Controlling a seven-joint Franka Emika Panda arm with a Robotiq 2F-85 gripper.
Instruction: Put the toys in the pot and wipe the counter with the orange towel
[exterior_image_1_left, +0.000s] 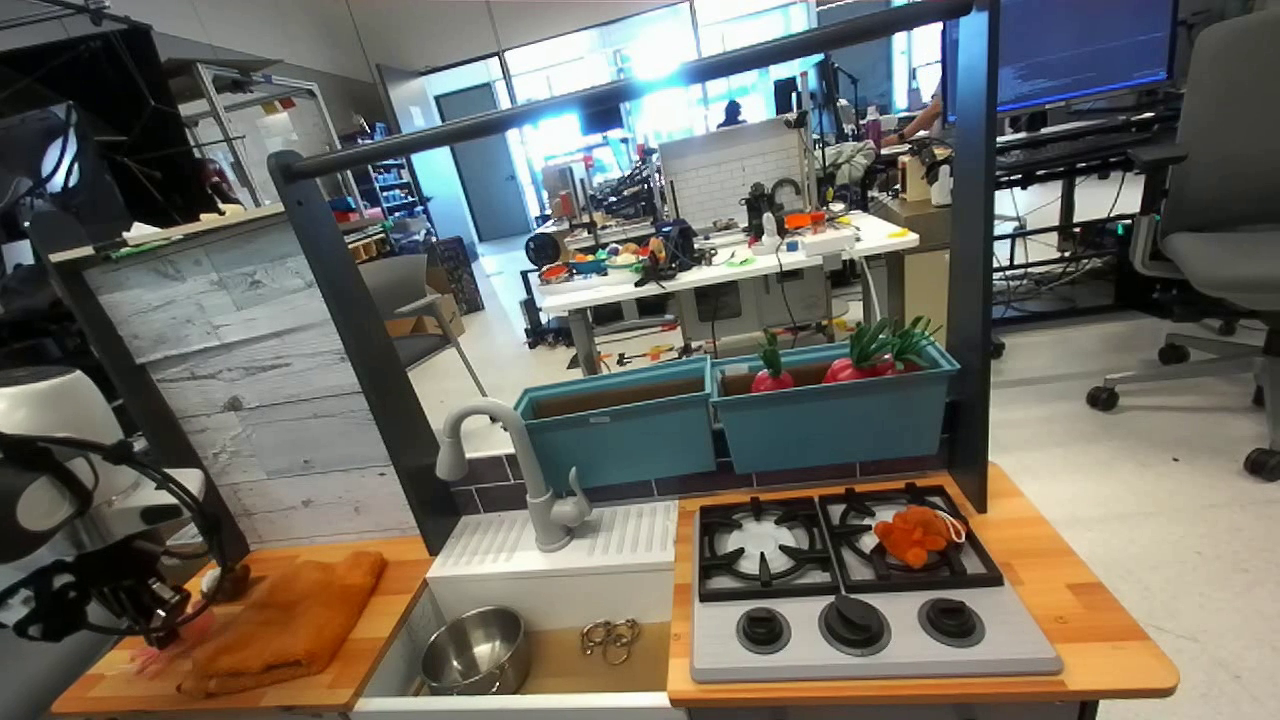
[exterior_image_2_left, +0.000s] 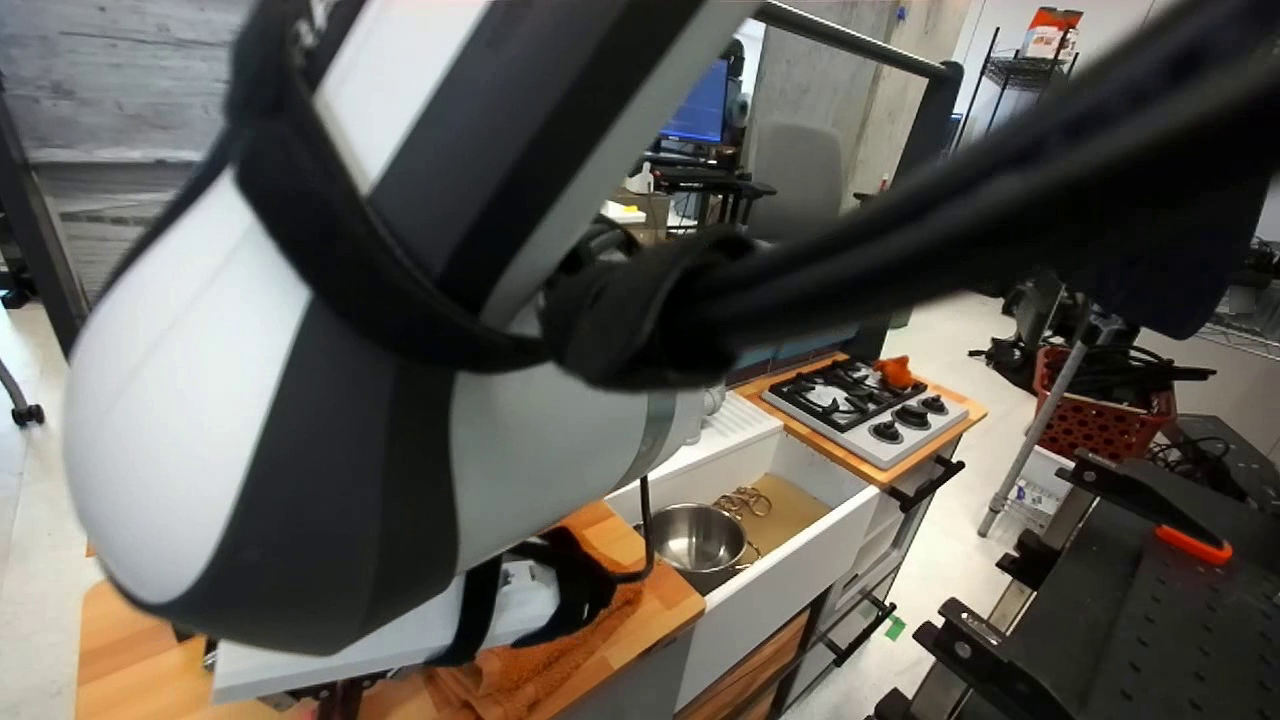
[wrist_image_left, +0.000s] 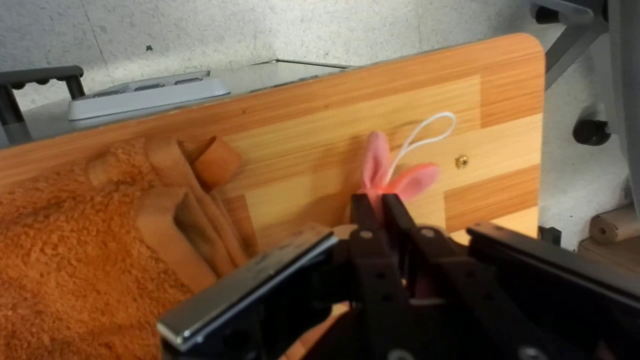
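metal pot (exterior_image_1_left: 476, 642) in the white sink (exterior_image_1_left: 590, 598)

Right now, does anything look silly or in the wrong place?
Yes: an orange toy sits on the stove burner farther from the sink, where you'd expect the metal pot, which is down in the sink.

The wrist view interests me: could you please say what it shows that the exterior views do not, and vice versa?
Only the wrist view shows a small screw in the wooden counter and the white loop near that screw.

Only the exterior views show the sink, the pot in it, and the stove with an orange toy on top.

All share the wooden counter and the orange towel; the wrist view and an exterior view share the pink toy at the gripper.
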